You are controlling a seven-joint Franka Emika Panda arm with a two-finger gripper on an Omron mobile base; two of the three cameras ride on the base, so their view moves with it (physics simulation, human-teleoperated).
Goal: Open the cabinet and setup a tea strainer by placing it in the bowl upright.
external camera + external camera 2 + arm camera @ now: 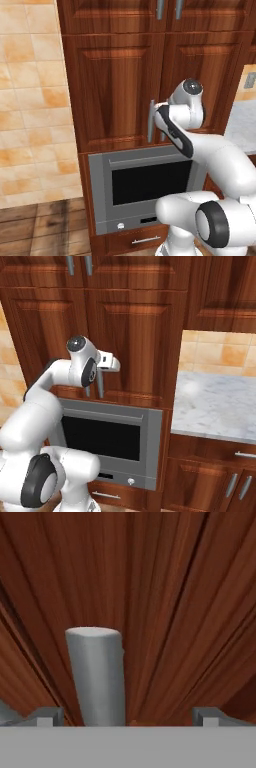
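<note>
Cabinet [115,85] reddish-brown wood, streaked darker grain, raised-panel doors. Bar handle [151,121] plain matte grey; close up in hand view, same grey against red-brown grain. Oven [145,192] grey frame, black glass front. Arm [220,155] glossy white with dark grey joints. Wall tiles [30,100] mottled beige-orange, pale grout lines. Floor [45,230] brown wood planks, darker patch. Counter [215,406] white marble, faint grey veining.

Cabinet [112,90] directly above oven [145,187], drawer [145,240] beneath oven, surface [220,403] right of oven, tool [127,717] at cabinet's handle [97,677], jaws spread around it.
</note>
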